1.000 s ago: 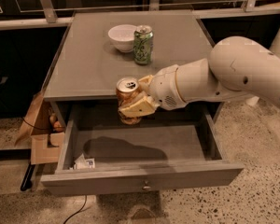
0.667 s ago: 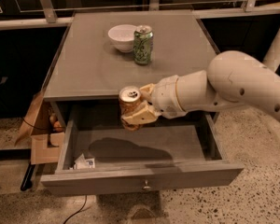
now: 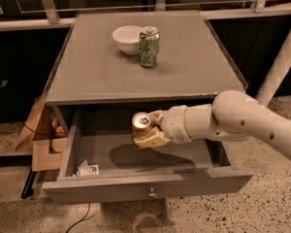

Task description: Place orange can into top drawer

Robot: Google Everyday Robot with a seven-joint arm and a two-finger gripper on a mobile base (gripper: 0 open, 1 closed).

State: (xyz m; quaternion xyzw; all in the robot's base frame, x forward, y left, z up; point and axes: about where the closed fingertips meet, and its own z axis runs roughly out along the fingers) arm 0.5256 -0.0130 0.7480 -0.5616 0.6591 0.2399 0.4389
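We note the top drawer [image 3: 111,191] pulled out towards the near side, its round knob [image 3: 152,194] centred on the front panel. The arm [image 3: 242,123] reaches in from the right. The claw [image 3: 146,133] is pinching the orange can [image 3: 141,123] and holds it inside the open drawer, left of centre, above the drawer floor. A small paper packet [image 3: 87,169] lies in the near left corner. On the counter [image 3: 97,72], a green can [image 3: 149,46] stands just beside a white bowl [image 3: 127,38].
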